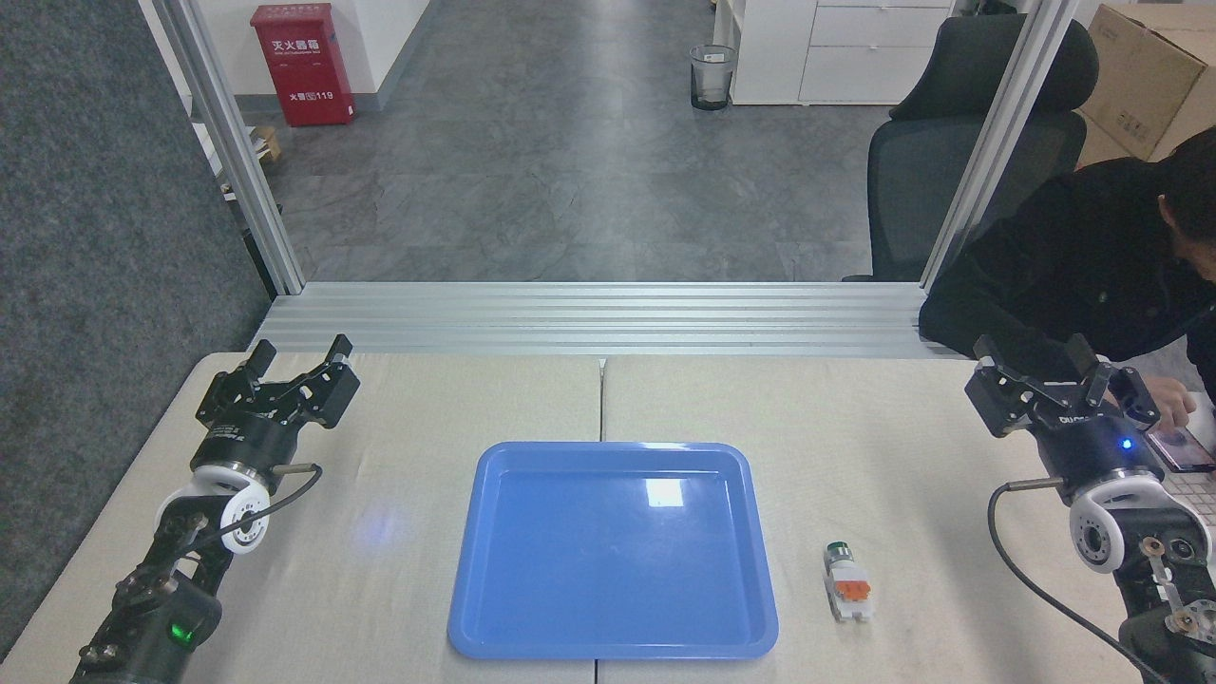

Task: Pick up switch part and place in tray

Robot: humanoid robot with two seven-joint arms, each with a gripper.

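1. The large glossy blue plastic tray (475, 608) with rounded corners lies nearest, centred on the beige table (399, 570), nothing in it.
2. The small white plastic switch part (846, 584), with its orange middle piece and dark green cap, lies on the table just right of the tray, apart from it.
3. Farther back, the left gripper (299, 354) and the right gripper (1033, 350) both stand with fingers spread, holding nothing, well apart from the switch part.
4. A person in black (1073, 256) sits at the far right.

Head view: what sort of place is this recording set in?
Probably an office turned robot test area: a black mesh office chair and white drawer cabinets stand on grey flooring, with a red fire-extinguisher box by the wall.
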